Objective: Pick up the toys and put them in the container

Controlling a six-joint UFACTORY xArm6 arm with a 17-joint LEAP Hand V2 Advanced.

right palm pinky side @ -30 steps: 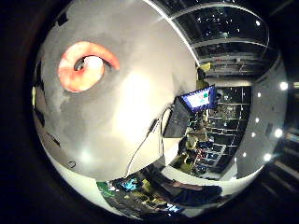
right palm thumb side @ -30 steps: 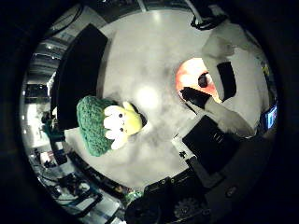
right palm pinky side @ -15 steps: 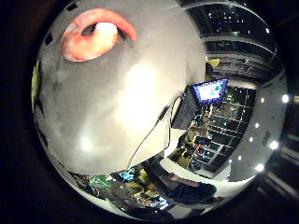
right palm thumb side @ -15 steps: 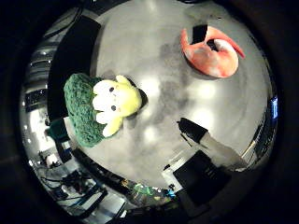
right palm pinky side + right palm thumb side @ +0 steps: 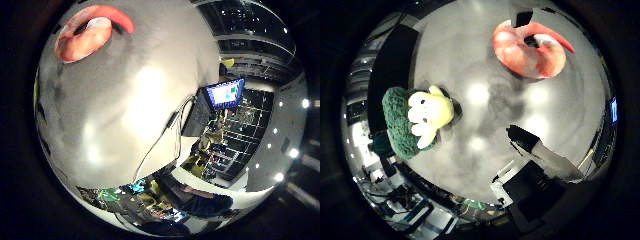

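Observation:
Two toys lie on the grey table point(image 5: 485, 125). A plush with a green knitted body and a pale yellow face point(image 5: 415, 122) rests beside a black rectangular container point(image 5: 395, 65). A curled red-orange shrimp-like toy point(image 5: 530, 50) lies apart from it, also showing in the little finger side view as the red toy point(image 5: 87, 35). My right hand point(image 5: 540, 170) hovers over the table between them. One white finger with a black tip point(image 5: 520, 137) reaches out straight and holds nothing. Another dark fingertip point(image 5: 522, 17) shows by the red toy.
An open laptop with a lit screen point(image 5: 222, 95) stands at the table's edge. Room shelving and lights lie beyond. Bare grey tabletop point(image 5: 140, 100) stretches between the toys and that edge.
A second ago my fingers lay over the red toy; they have since drawn off and it shows uncovered. The views have shifted with the palm. Neither toy has moved on the table.

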